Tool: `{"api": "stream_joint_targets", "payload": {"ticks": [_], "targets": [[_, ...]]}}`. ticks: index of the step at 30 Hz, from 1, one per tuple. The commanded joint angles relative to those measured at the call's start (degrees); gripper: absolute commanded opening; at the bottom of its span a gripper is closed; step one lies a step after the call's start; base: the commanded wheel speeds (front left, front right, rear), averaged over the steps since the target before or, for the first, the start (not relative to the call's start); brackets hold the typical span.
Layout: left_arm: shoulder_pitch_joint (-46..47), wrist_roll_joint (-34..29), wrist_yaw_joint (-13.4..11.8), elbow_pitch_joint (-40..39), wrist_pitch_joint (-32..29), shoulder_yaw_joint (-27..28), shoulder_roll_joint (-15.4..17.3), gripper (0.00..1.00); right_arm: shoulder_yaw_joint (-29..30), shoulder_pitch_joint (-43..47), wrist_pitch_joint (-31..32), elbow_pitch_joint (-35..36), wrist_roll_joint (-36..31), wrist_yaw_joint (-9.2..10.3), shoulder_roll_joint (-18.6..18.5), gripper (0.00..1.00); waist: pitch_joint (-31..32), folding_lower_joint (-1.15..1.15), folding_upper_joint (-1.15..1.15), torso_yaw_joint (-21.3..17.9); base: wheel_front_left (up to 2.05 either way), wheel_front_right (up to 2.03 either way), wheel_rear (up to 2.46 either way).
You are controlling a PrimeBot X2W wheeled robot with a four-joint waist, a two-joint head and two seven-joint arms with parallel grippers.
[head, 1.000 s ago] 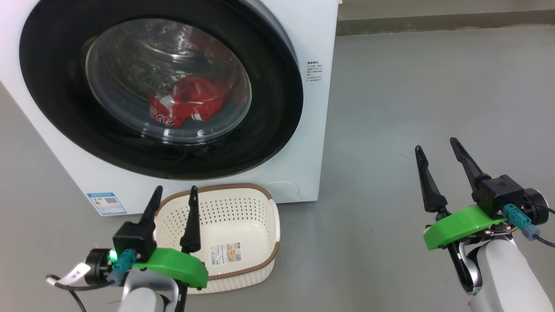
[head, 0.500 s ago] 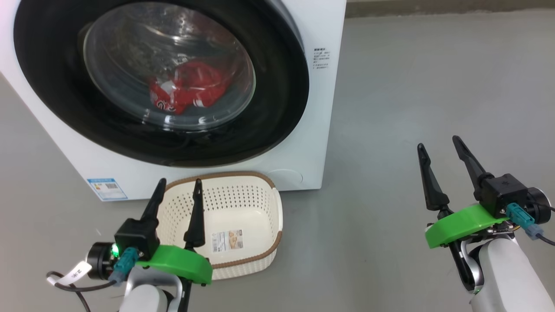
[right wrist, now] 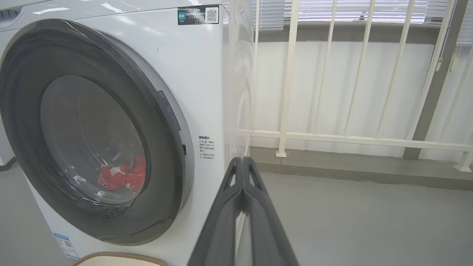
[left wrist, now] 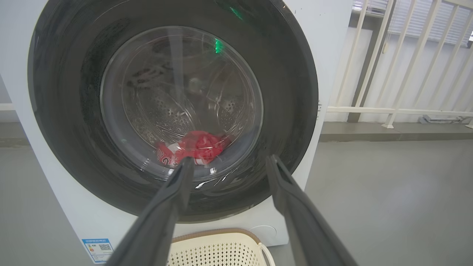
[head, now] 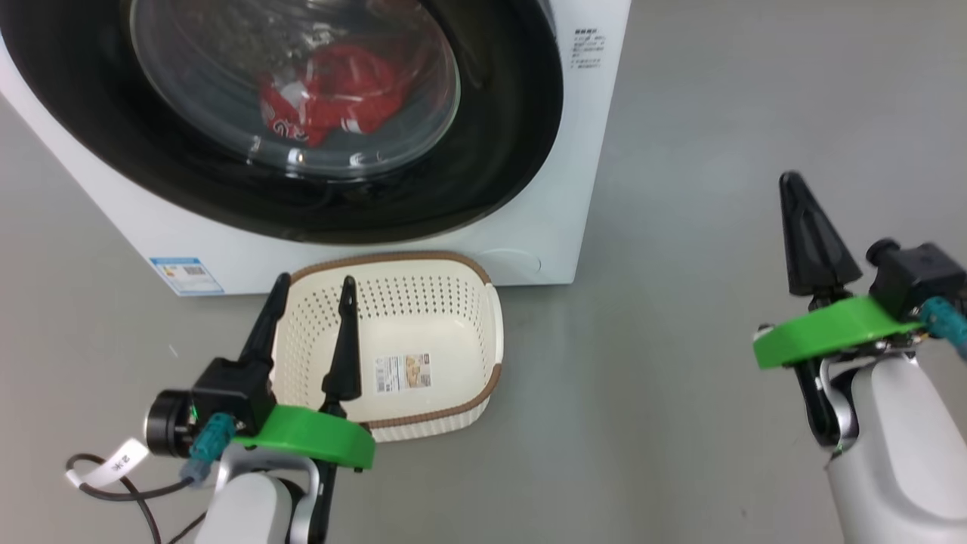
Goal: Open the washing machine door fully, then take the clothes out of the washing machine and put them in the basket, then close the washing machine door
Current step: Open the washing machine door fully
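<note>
The white washing machine (head: 559, 189) stands at the upper left of the head view. Its door (head: 498, 151), black-rimmed with a glass bowl, lies shut against the front. Red clothes (head: 325, 94) show through the glass, also in the left wrist view (left wrist: 192, 146) and the right wrist view (right wrist: 123, 177). The cream basket (head: 393, 340) sits empty on the floor just before the machine. My left gripper (head: 316, 281) hovers open over the basket's near-left side, pointing at the door (left wrist: 66, 111). My right gripper (head: 792, 181) is shut on nothing, out to the right above bare floor.
Grey floor (head: 718, 151) spreads to the right of the machine. A white railing (right wrist: 288, 85) runs behind and to the machine's right. A blue label (head: 185, 276) marks the machine's lower left corner.
The right gripper's fingers have closed together and it sits higher in the picture. The head camera has moved, shifting the machine up and to the right. The left gripper stays open.
</note>
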State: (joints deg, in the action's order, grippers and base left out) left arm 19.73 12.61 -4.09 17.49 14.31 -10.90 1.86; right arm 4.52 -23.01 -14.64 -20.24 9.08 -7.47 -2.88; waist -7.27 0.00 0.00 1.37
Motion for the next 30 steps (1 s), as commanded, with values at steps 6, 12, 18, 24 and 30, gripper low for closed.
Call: {"api": "stream_joint_targets", "payload": {"ticks": [6, 12, 18, 24, 30], "targets": [[2.57, -0.07, -0.5, -3.03, 0.69, 1.5, 1.02, 1.0, -2.21, -7.15, -0.36, -2.39, 9.55, -0.02, 0.01, 0.0, -4.04, 0.0, 0.0, 0.82, 0.0, 0.0, 0.0], [3.71, 0.0, -0.83, -3.78, 0.69, 1.72, 1.09, 1.0, -4.44, -13.54, 0.03, -6.83, 17.98, -0.02, 0.01, 0.0, -7.12, 0.0, 0.0, 1.25, 0.0, 0.0, 0.0], [4.33, 0.38, -0.72, -4.66, 0.69, 2.02, 1.14, 1.0, -6.36, -18.7, 2.8, -9.75, 27.17, -0.02, 0.01, 0.0, -9.37, 0.0, 0.0, 1.9, 0.0, 0.0, 0.0], [4.78, 0.38, -0.55, -5.0, 0.69, 2.15, 1.31, 1.0, -6.94, -23.08, 8.26, -9.73, 37.57, -0.02, 0.01, 0.0, -11.28, 0.0, 0.0, 2.54, 0.0, 0.0, 0.0], [5.2, 0.29, -0.46, -5.41, 0.69, 2.07, 1.39, 1.0, -6.19, -26.33, 15.93, -7.93, 48.34, -0.02, 0.01, 0.0, -12.9, 0.0, 0.0, 3.19, 0.0, 0.0, 0.0]]}}
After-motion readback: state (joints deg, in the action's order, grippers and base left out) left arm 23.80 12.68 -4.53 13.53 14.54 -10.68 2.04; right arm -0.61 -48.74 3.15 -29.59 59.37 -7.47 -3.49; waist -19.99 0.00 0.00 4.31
